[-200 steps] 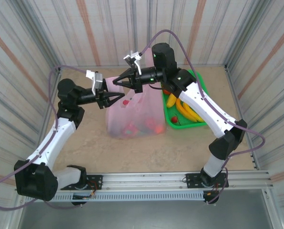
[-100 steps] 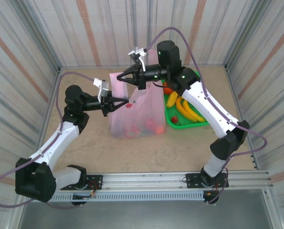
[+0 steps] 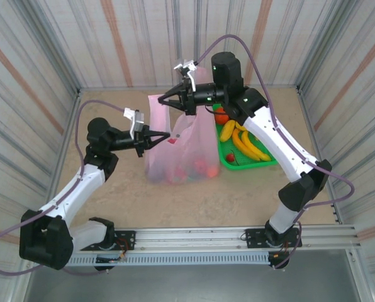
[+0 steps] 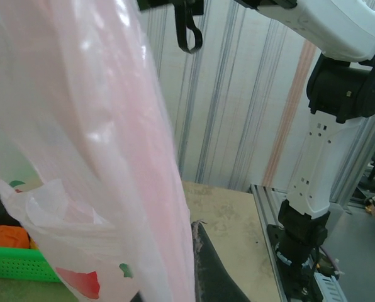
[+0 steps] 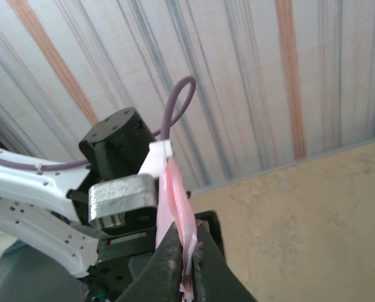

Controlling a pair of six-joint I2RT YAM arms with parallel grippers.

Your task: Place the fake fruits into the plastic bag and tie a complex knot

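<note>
Striped corrugated walls enclose a sandy tabletop, where the plastic bag (image 3: 190, 148) stands upright with some fake fruits (image 3: 200, 168) at its bottom. Above the bag's top left corner, the right gripper (image 3: 164, 102) is clamped on a pink handle strip. At the bag's left side, the left gripper (image 3: 165, 136) is pinched together on the film. Right of the bag, bananas (image 3: 245, 143) lie in a green tray (image 3: 250, 165). Pulling the two grips apart could tear the thin film or slip a handle free.

Translucent pink plastic bag (image 3: 187, 148) stands tall, red fruits (image 3: 203, 168) in its bottom; yellow bananas (image 3: 245, 145) and orange (image 3: 221, 117) lie at its three o'clock.
</note>
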